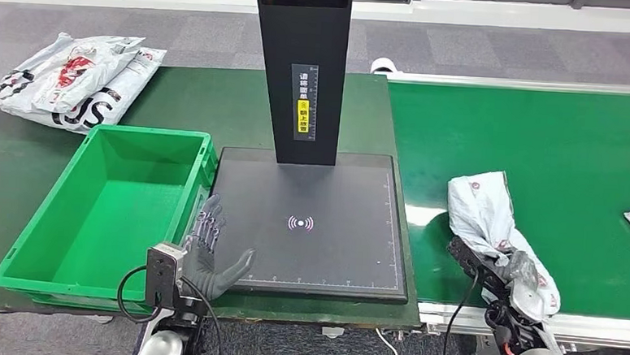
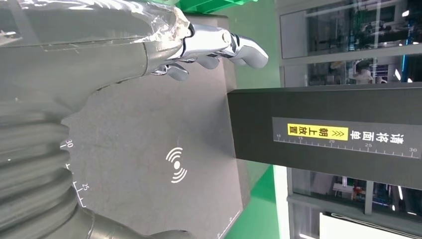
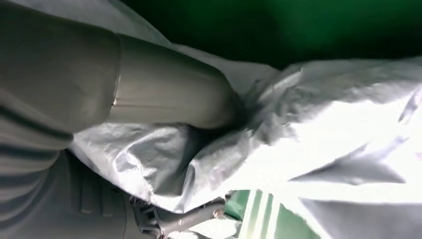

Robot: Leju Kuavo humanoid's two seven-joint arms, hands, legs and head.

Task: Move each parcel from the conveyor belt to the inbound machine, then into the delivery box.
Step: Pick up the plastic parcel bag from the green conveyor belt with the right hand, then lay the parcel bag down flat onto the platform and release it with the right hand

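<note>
Left robot hand (image 1: 210,257) open — right (image 1: 498,268) gripping.

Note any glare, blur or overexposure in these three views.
Head view: sharp, evenly lit. Left wrist view: crisp on the scanner plate, with glare on the left hand's fingers. Right wrist view: soft, the parcel blown out white, the thumb blurred.

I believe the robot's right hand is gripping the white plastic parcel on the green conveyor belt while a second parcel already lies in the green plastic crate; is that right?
Not quite. The green plastic crate holds nothing, as the head view shows. The rest stands: the right hand grips the white plastic parcel on the green conveyor belt.
</note>
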